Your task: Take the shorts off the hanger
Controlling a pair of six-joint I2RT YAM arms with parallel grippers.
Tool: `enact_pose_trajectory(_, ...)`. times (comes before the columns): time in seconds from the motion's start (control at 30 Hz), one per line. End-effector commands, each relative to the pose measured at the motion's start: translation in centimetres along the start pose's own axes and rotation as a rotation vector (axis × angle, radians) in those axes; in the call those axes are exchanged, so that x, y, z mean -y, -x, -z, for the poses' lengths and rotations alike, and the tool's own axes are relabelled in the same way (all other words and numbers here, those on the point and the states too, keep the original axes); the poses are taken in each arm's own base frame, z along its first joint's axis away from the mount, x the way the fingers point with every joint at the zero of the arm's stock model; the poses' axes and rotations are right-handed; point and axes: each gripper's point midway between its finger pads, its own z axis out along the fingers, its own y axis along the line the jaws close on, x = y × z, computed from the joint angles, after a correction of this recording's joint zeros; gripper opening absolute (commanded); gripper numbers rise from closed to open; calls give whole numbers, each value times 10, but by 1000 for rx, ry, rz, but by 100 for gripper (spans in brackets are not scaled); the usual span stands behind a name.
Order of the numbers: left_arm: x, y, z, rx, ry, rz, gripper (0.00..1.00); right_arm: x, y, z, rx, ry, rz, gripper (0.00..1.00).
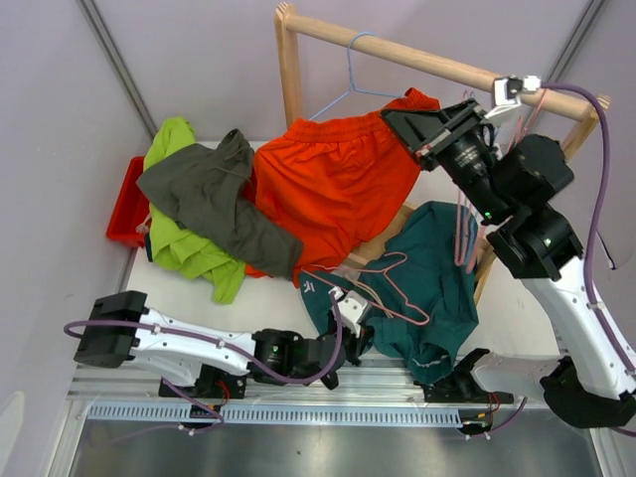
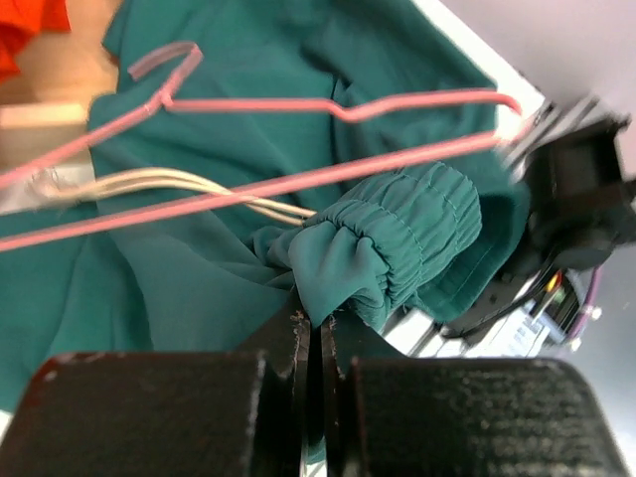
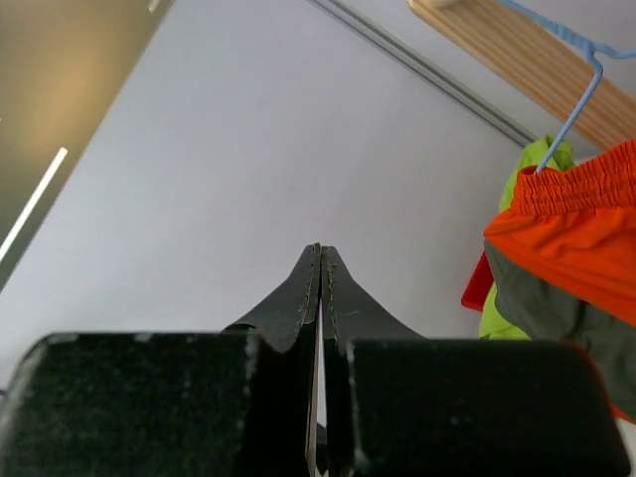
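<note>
The teal shorts [image 1: 422,283] lie crumpled on the table in front of the rack, with a pink hanger [image 1: 383,288] lying across them. My left gripper [image 1: 350,330] is shut on a fold of the teal fabric [image 2: 343,263] beside its gathered waistband [image 2: 417,214]; the pink hanger [image 2: 328,104] crosses above. The orange shorts [image 1: 338,184] hang from a blue hanger [image 1: 350,75] on the wooden rail [image 1: 417,55]. My right gripper [image 1: 390,117] is shut and empty, by the orange waistband's right end. Dark grey shorts [image 1: 214,199] lie over lime green shorts [image 1: 184,248]. No navy shorts are in view.
A red bin [image 1: 124,209] stands at the left under the lime shorts. More pink hangers [image 1: 465,234] dangle from the rack's right end. The rack's wooden post [image 1: 288,75] rises at the back. The right wrist view faces a grey wall, with the orange shorts [image 3: 566,219] at its right.
</note>
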Motion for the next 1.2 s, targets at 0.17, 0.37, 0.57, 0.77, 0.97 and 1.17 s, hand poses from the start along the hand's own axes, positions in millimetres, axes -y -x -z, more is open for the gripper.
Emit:
enact_pose_trajectory(0.17,50,-39,50,-144,-266,-160,0,71,-62,-6,-267,-192,163,0)
enact_pose_trajectory(0.37,112,99,139,-28,-292,-428,0,124,-105,12,-477,-334,251,80)
enact_pose_trajectory(0.57,78,296,198,305,-212,-384,0,117,-75,42,-372,-374,328,90)
enact_pose_trajectory(0.77,-26,437,235,564,127,-354,0,111,-48,68,-297,-409,387,96)
enact_pose_trajectory(0.97,-130,479,240,591,588,-454,0,113,-47,82,-293,-404,398,97)
enact_pose_trajectory(1.17,-195,486,220,557,784,-438,0,121,-53,82,-313,-403,414,98)
